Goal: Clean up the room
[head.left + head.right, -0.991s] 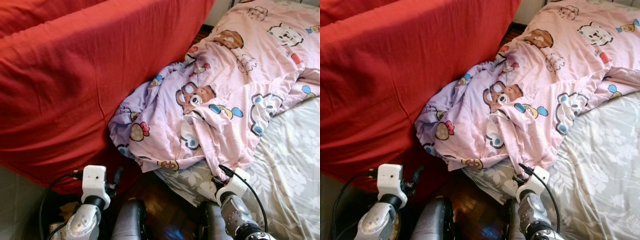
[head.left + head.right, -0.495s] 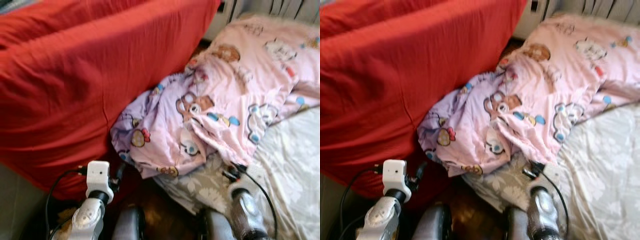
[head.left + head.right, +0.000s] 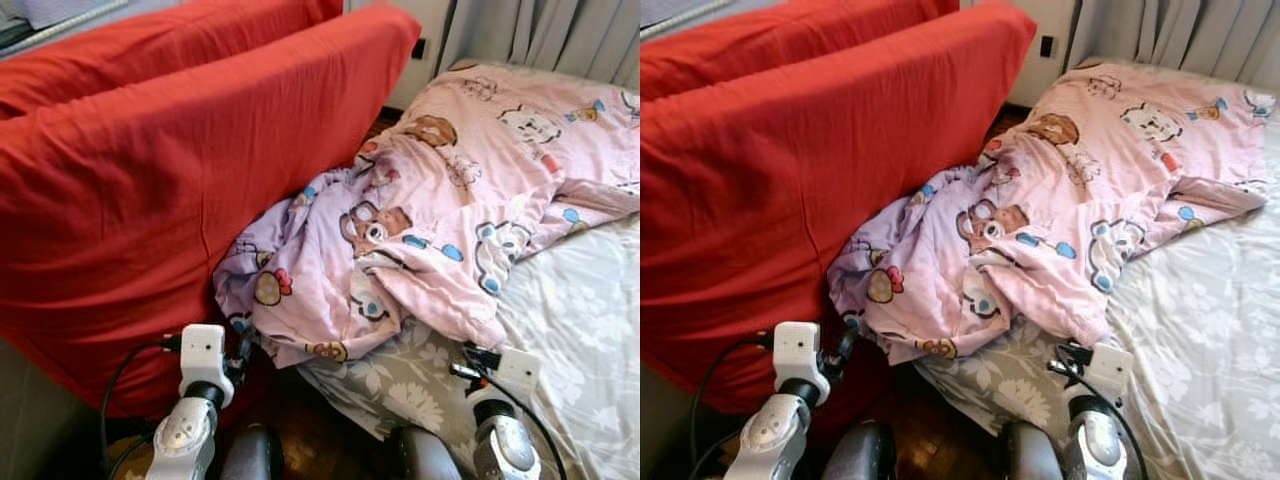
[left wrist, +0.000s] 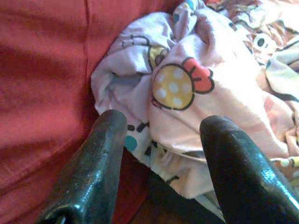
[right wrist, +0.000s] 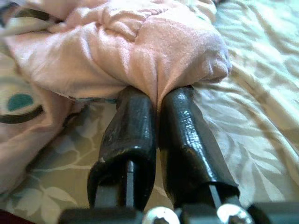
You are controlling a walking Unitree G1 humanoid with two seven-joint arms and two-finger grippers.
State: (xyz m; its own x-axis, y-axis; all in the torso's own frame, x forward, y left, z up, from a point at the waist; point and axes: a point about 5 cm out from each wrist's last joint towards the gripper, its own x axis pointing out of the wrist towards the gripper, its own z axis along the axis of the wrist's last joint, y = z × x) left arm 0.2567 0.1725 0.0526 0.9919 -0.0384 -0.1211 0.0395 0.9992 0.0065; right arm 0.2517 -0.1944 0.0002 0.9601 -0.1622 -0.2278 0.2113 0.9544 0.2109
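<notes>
A pink cartoon-print blanket lies rumpled across the bed, and its lilac end hangs off the bed's corner against a red-covered sofa. My right gripper sits low on the grey floral sheet, shut on a fold of the blanket's near edge. My left gripper is open just in front of the hanging lilac end, beside the red cover, with nothing between its fingers.
A strip of dark wood floor shows between the sofa and the bed. Grey curtains and a white wall with a socket stand behind the bed. My legs are at the bottom edge.
The camera has tilted up, bringing the curtains and wall into view. My right gripper has shifted to the right over the sheet, still at the blanket's edge. The left gripper stays open.
</notes>
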